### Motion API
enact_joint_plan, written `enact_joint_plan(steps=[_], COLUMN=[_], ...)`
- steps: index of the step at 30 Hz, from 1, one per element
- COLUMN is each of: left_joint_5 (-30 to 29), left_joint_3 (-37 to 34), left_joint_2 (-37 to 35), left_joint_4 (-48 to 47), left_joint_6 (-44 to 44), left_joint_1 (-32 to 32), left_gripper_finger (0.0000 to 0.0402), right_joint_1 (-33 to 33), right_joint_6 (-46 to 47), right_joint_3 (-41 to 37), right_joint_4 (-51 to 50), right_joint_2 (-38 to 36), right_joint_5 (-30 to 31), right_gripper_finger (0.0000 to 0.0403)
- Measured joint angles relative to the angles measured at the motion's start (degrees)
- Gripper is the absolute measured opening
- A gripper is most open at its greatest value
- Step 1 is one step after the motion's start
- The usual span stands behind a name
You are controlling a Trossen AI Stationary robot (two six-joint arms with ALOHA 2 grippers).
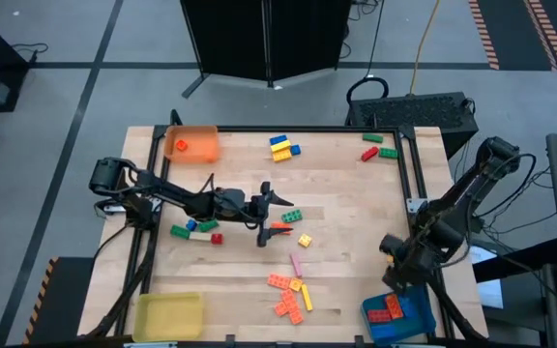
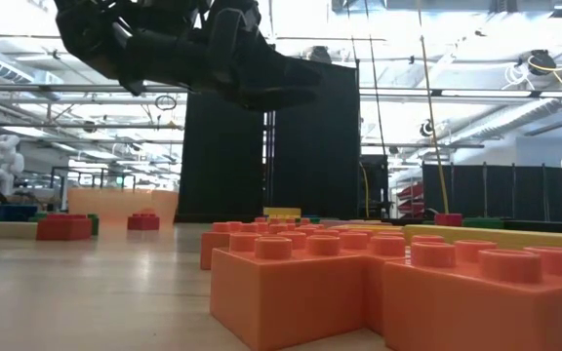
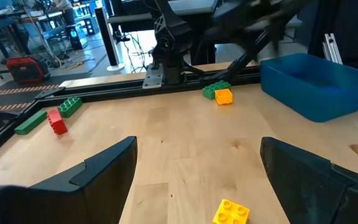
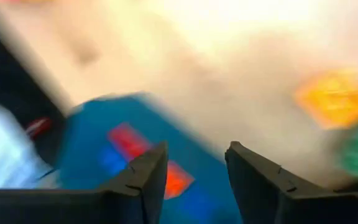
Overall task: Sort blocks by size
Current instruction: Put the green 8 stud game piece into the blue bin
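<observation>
With fingers spread, the left end effector (image 1: 277, 215) is held mid-bench beside a yellow brick (image 1: 305, 241), which could be nudged aside; the right end effector (image 1: 398, 274), seemingly empty, is half-closed over the blue tray (image 1: 424, 311).

Orange tray (image 1: 196, 145), yellow tray (image 1: 167, 314) and blue tray (image 1: 416, 319) occupy three table (image 1: 346, 232) corners.

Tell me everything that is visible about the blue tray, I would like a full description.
The blue tray is a rectangular, open-topped bin of smooth blue plastic with low walls. It sits flat on the near right corner of the wooden table. Inside it lie red and orange blocks, side by side on the floor of the tray. The right gripper hangs just above its edge, empty.
</observation>
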Motion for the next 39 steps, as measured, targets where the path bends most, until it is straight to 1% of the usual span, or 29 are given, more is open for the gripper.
enact_joint_plan(steps=[5,8,14,17,21,25,31,35,39], left_joint_5=[0.00,0.02,0.02,0.00,-0.51,-1.22,-1.27,-1.29,-1.29], left_joint_3=[0.00,0.00,0.00,0.00,0.00,0.00,0.00,0.00,0.00], left_joint_2=[0.00,0.00,0.00,0.00,0.00,0.00,0.00,0.00,0.00], left_joint_4=[-0.16,-0.84,-1.25,-1.31,-1.40,-1.16,-1.01,-1.01,-1.01], left_joint_6=[0.00,0.02,0.00,0.00,0.01,0.02,0.03,0.04,0.04], left_joint_1=[-0.54,-0.56,-0.51,-0.51,-0.51,-0.51,-0.51,-0.51,-0.51], left_gripper_finger=[0.0341,0.0341,0.0341,0.0341,0.0341,0.0341,0.0341,0.0341,0.0341], right_joint_1=[-3.23,-4.51,-5.67,-5.67,-5.93,-5.92,-5.91,-5.96,-6.86], right_joint_6=[3.06,3.95,2.06,0.34,-4.35,-7.45,-8.55,-9.00,-11.72], right_joint_3=[0.04,0.04,-0.19,-0.83,-0.79,-0.64,-0.62,-0.62,-0.49], right_joint_4=[-15.58,-20.02,-20.08,-20.01,-20.40,-21.21,-21.35,-21.06,-17.01], right_joint_2=[0.53,1.75,5.66,9.35,14.88,18.86,22.63,24.36,25.49], right_joint_5=[0.04,-0.36,-0.83,-2.64,-6.43,-8.39,-9.53,-9.66,-9.60], right_gripper_finger=[0.0143,0.0136,0.0119,0.0106,0.0082,0.0057,0.0026,0.0014,0.0008])
